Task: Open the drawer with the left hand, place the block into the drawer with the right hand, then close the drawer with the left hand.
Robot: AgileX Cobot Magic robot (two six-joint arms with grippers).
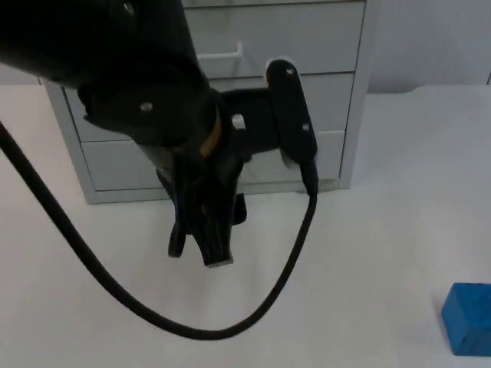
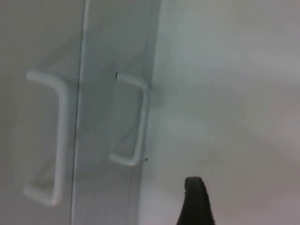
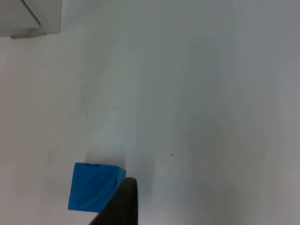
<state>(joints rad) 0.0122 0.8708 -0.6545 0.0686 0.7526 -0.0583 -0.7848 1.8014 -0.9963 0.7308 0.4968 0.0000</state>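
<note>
A grey drawer cabinet [image 1: 349, 92] stands at the back of the table, with all of its drawers pushed in. One white handle [image 1: 222, 55] shows above my left arm. My left gripper [image 1: 197, 249] hangs in front of the cabinet's lowest drawer [image 1: 115, 165], partly open and holding nothing. In the left wrist view two white handles [image 2: 137, 123] [image 2: 55, 140] lie ahead, apart from the fingertip [image 2: 194, 201]. A blue block [image 1: 468, 318] lies at the table's front right. My right gripper [image 3: 123, 206] hovers high above the block [image 3: 93, 186] without touching it.
The white table [image 1: 368, 253] stretches open between the cabinet and the block. A corner of the cabinet [image 3: 33, 18] shows in the right wrist view, far from the block. The grey wall [image 1: 430, 38] stands behind the cabinet.
</note>
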